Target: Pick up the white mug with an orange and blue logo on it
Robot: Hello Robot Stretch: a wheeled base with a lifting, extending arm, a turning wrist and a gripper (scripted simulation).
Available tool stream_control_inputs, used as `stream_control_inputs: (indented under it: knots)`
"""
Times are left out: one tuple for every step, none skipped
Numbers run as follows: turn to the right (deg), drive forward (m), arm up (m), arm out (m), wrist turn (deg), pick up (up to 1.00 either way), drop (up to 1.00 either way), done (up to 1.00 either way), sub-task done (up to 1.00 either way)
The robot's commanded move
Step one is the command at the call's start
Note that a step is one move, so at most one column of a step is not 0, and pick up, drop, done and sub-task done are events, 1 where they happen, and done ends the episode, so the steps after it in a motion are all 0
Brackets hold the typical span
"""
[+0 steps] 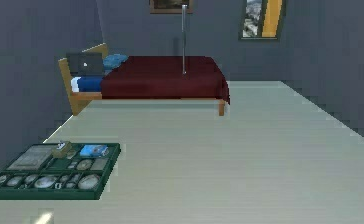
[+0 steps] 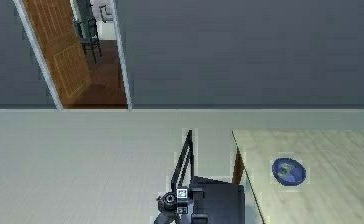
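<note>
Green tray (image 1: 108,172) of small bits (image 1: 62,148) is sitting near left. I'm guessing the mug is hiding among them, but I'm not making one out for sure. Bed (image 1: 165,80) is lying far back. Side view: door (image 2: 62,50) is standing far left, and the gripper (image 2: 187,145) is hanging over bare floor, carrying nothing. Finger spread, can't tell. Table (image 2: 330,195) is sitting near right. I'm worrying that a tight turn clips that table, or a blind reach grabs the wrong bit.

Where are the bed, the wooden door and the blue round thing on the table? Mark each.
bed (image 1: 170,76): forward view, on the dark red cover.
wooden door (image 2: 62,50): arm side view, on its brown panel.
blue round thing (image 2: 288,171): arm side view, on its middle.
</note>
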Motion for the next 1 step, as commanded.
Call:
stream_control_inputs:
  knots:
    - [0.0,0.0,0.0,0.0,45.0,0.0,0.0,0.0,0.0]
